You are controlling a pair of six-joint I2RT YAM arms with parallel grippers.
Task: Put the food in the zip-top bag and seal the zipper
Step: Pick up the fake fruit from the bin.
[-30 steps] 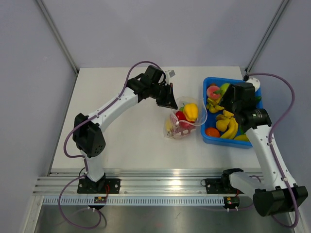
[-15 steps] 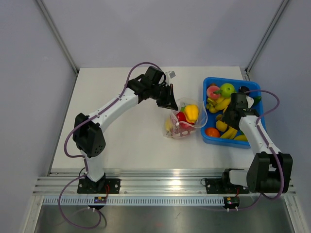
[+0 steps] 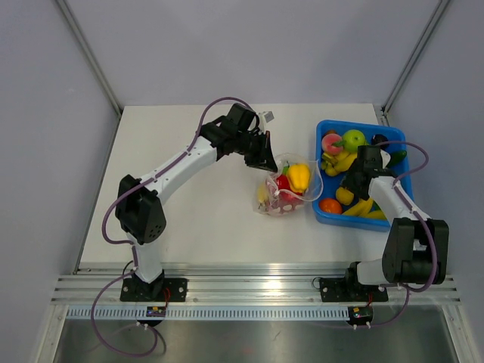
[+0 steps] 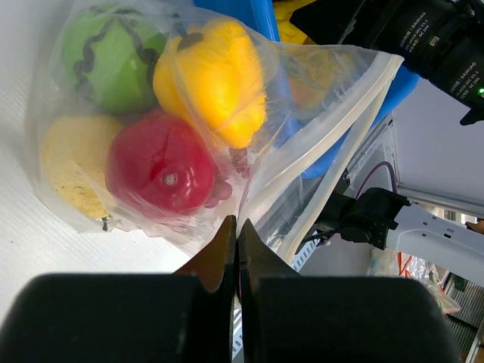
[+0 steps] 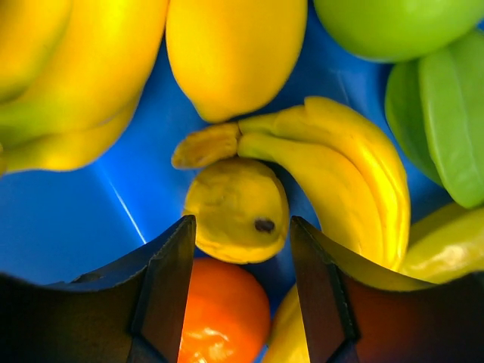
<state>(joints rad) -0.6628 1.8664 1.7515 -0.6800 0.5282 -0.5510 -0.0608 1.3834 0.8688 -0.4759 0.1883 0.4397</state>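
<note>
Zip-top bag, near the centre: clear crinkly film over glossy yellow, red, green food. Left gripper pinches its edge; right gripper spread, flanking smooth pale-yellow fruit.

Bright, even light; faint shadows; glare on zip-top bag; wrist foregrounds blurred.

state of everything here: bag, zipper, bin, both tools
zip-top bag, mouth open, toy food inside
zipper, unsealed, strips apart
left tool, shut on the zip-top bag's edge
right tool, open, fingers astride a small yellow fruit
blue bin, holds more toy fruit
</note>
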